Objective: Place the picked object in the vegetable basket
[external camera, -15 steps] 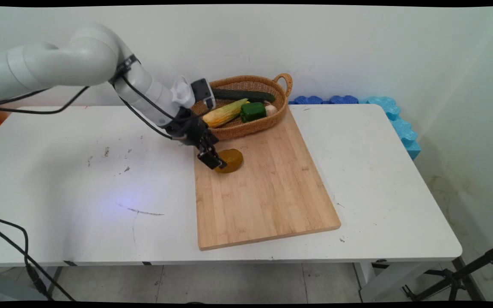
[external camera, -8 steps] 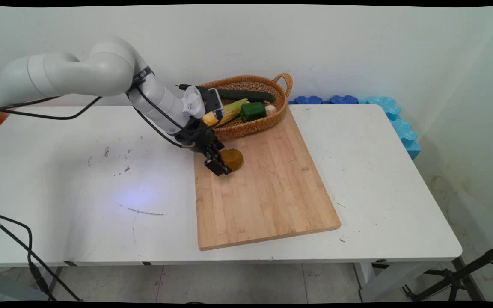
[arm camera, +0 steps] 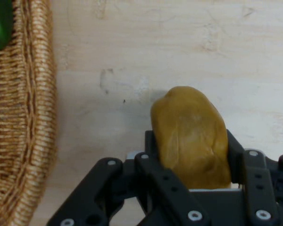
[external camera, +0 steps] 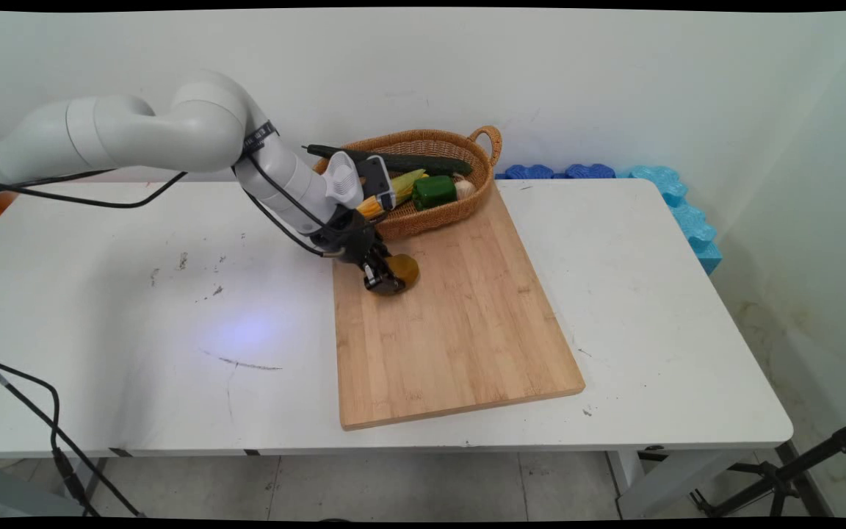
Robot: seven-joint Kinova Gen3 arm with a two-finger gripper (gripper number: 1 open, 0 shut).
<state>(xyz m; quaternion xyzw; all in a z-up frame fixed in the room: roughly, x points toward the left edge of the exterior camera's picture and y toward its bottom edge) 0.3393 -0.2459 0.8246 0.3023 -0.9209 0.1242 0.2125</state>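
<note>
- The white arm reaches in from the upper left and slants down, with its black two-finger gripper (external camera: 385, 278) low over the far left corner of the pale bamboo cutting board (external camera: 460, 323).
- The gripper's fingers are closed around a brownish-yellow, rounded potato-like lump (external camera: 399, 272) that lies on the board, just in front of the oval woven wicker basket (external camera: 438, 213).
- The main view shows the basket's load: a dark green cucumber (external camera: 423, 163), a yellow corn cob in its husk (external camera: 393, 197) and a green bell pepper (external camera: 434, 191).
- The hand view alone shows the lump (arm camera: 191, 136) wedged between both fingers (arm camera: 153, 146), with the basket's wall (arm camera: 23, 117) beside it.
</note>
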